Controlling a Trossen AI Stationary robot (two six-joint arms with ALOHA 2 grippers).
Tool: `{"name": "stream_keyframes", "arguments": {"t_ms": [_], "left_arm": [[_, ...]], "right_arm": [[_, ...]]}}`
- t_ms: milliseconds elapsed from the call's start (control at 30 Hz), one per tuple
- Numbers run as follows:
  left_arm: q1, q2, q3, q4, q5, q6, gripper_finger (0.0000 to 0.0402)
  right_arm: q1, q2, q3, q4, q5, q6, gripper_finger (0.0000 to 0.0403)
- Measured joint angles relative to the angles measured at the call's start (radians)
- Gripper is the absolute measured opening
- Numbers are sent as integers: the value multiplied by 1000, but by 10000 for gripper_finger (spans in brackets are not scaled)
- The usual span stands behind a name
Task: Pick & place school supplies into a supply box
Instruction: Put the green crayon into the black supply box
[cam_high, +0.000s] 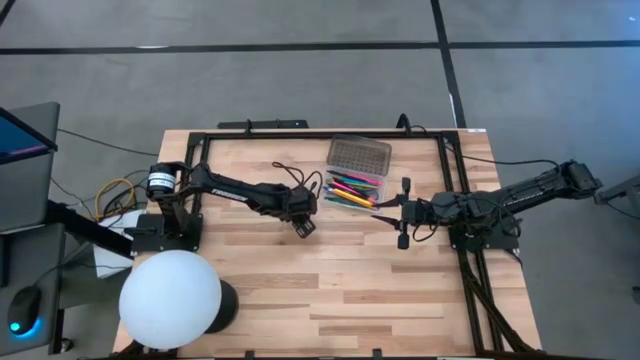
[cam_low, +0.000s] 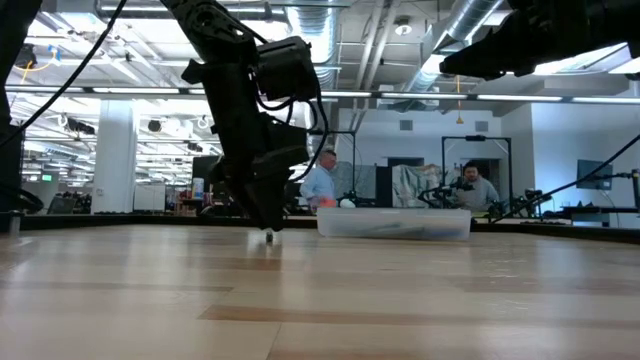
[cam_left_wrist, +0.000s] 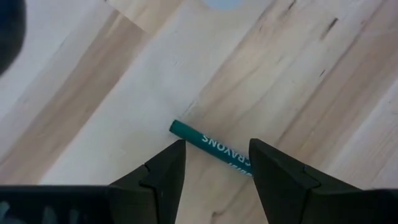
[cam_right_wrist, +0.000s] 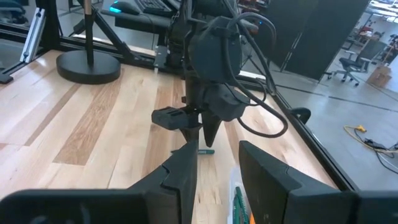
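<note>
Teal crayon (cam_left_wrist: 208, 144) flat on the table (cam_high: 330, 290), partly cut off behind the left gripper (cam_left_wrist: 216, 165), jaws apart and straddling it. Barely visible from overhead. Supply box (cam_high: 356, 170) near the far edge, open, with pens (cam_high: 350, 190) inside, contents blurry from table level. Right gripper (cam_high: 403, 212) hovering beside the box, jaws apart, nothing held.
</note>
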Motion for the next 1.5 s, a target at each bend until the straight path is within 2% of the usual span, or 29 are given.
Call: {"name": "stream_keyframes", "arguments": {"t_ms": [500, 900, 1133, 1300, 1500], "left_arm": [[-2, -2, -48, 8, 12, -39, 174], [-6, -5, -45, -115, 98, 78, 173], [-7, -4, -46, -135, 116, 226, 172], [-9, -3, -47, -134, 116, 341, 152], [-10, -2, -47, -134, 131, 447, 101]], "right_arm": [[0, 0, 0, 0, 0, 0, 111], [0, 0, 0, 0, 0, 0, 111], [0, 0, 0, 0, 0, 0, 111], [0, 0, 0, 0, 0, 0, 111], [0, 0, 0, 0, 0, 0, 111]]}}
